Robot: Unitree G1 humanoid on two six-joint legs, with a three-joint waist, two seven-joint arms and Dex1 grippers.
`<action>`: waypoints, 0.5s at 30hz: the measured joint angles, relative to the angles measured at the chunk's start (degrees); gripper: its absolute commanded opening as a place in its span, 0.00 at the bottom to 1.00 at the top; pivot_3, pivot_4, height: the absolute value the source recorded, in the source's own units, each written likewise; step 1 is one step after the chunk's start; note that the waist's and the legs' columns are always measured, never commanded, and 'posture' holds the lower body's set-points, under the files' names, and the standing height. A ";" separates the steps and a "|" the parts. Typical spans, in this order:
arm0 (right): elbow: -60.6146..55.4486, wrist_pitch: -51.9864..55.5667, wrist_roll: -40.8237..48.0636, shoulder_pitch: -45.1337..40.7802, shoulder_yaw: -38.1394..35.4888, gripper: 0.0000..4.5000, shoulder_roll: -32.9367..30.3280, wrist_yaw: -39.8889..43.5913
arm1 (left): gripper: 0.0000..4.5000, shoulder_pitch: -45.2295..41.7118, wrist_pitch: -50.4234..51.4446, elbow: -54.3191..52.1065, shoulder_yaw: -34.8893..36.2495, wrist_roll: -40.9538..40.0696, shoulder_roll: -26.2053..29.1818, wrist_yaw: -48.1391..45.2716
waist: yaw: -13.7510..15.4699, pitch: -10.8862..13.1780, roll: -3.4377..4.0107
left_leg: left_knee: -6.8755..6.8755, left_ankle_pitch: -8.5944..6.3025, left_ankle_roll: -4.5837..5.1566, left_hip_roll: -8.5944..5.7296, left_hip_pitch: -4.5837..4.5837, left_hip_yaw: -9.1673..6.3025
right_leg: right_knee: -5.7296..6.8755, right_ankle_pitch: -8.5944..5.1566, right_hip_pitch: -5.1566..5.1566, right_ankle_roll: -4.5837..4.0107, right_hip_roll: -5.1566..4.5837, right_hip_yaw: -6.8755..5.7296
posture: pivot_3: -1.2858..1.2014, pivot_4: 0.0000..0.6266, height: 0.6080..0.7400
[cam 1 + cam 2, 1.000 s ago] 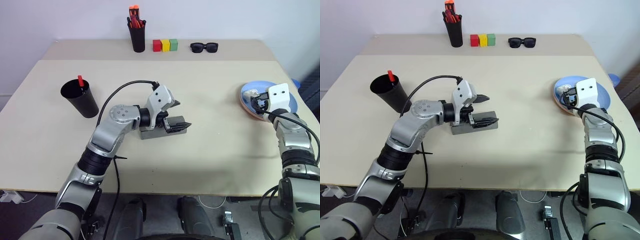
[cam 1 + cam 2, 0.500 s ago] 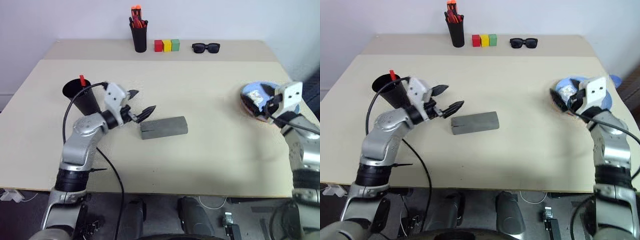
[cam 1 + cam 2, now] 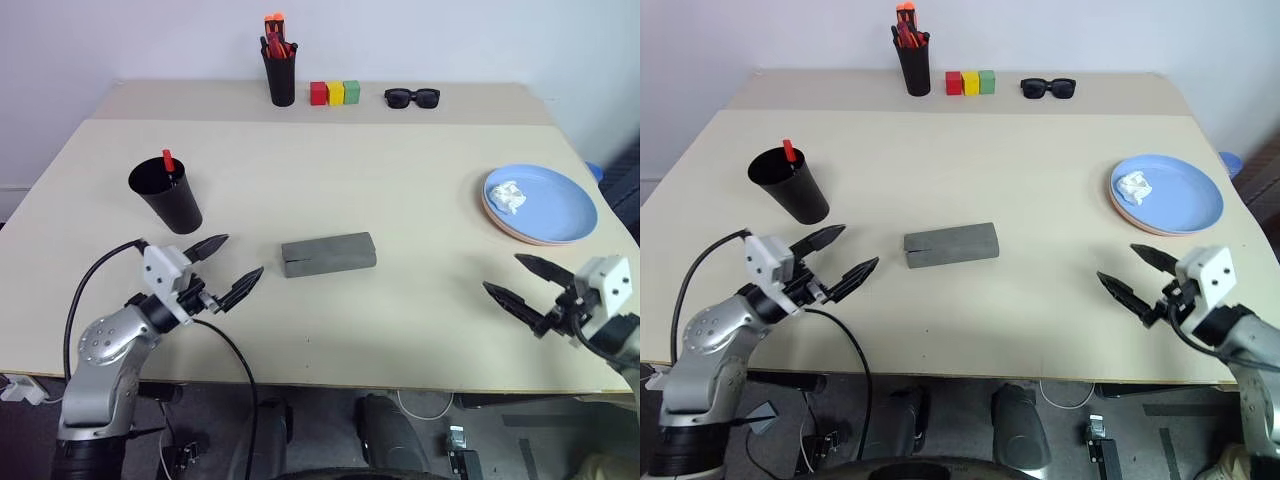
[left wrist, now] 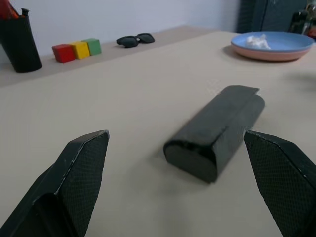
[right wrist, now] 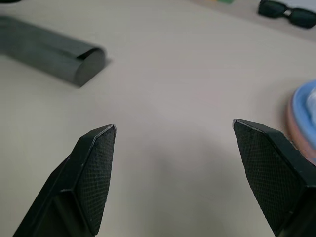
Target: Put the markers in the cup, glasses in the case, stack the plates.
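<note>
Case point(image 3: 328, 254), grey and felt-like, lies shut near the middle of the table point(image 3: 400, 190), its long side roughly along the near edge. No writing or brand mark can be read on it or on anything else here.

Toward the table's left edge stands the wide black cup point(image 3: 166, 195), with the red cap of a marker point(image 3: 168, 160) poking above its rim. Near the right edge sit the plates point(image 3: 541, 204), the light blue one stacked on the salmon pink one, whose rim shows beneath; a crumpled white scrap point(image 3: 509, 195) lies in the blue plate. The glasses can be made out.

Along the far edge stand a narrow black pen holder point(image 3: 281, 78) full of orange-tipped markers, three small blocks point(image 3: 332, 92) in red, yellow and green, and black sunglasses point(image 3: 411, 97).

The left gripper point(image 3: 228, 268) hangs over the near-left part of the table, fingers spread wide and empty, pointing toward the case but apart from it. The right gripper point(image 3: 521, 281) hangs above the near-right corner, fingers likewise parted with nothing between them, short of the plates.
</note>
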 measured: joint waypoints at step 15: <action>0.70 -5.37 0.14 8.08 -2.33 0.86 3.28 2.78 | 1.00 5.88 0.17 -2.33 2.88 -2.17 3.25 -0.12 | 1.16 -0.02 0.00 | -0.18 -0.02 0.02 0.06 -0.07 0.06 | -0.42 0.07 0.01 -0.09 -0.02 0.01 | 0.52 0.24 1.00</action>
